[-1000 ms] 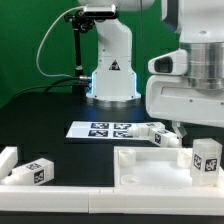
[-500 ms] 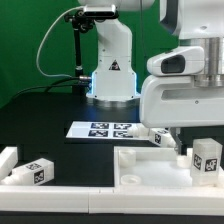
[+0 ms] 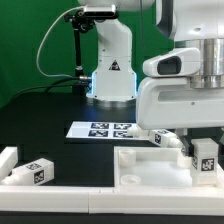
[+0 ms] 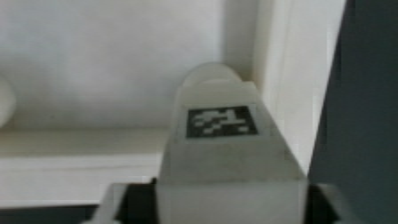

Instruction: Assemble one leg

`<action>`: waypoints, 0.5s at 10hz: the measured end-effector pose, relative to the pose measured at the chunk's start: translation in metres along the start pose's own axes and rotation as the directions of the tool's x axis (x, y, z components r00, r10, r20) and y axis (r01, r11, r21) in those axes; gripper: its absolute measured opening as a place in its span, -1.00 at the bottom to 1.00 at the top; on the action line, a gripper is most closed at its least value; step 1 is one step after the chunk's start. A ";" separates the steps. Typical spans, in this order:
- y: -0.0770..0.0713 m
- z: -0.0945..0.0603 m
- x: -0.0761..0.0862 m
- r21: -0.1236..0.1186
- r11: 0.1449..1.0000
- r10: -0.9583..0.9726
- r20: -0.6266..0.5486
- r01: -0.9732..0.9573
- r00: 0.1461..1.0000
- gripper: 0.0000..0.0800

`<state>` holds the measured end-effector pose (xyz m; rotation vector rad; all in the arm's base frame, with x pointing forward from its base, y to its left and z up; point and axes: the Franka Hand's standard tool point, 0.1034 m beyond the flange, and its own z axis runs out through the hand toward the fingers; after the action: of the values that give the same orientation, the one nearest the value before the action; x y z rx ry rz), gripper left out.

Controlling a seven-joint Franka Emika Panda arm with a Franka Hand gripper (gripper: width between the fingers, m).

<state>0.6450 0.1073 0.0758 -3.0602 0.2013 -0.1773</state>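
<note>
You are looking at the placing step: the gripper (image 4: 222, 205) is holding a leg (image 4: 222, 130) between its fingers, and in the wrist view that tagged white post is pointing toward the inner corner of the white panel (image 4: 107, 140), just beside its raised rim. In the exterior view the arm's bulk is hiding the grasp, hanging over the panel (image 3: 150, 168). Three more legs are lying apart, two (image 3: 161, 136) by the marker board (image 3: 103, 129). Next, you are probably needing to turn the post in its corner seat and let go.
</note>
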 end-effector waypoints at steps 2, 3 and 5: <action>0.000 0.001 0.000 -0.001 0.992 0.127 0.001 -0.127 0.992 -0.29; 0.001 0.001 0.000 -0.006 0.962 0.275 0.001 -0.275 0.962 -0.29; 0.004 0.001 -0.002 -0.015 0.818 0.575 0.009 -0.574 0.818 -0.29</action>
<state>0.6428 0.1040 0.0746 -2.8408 1.1070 -0.1152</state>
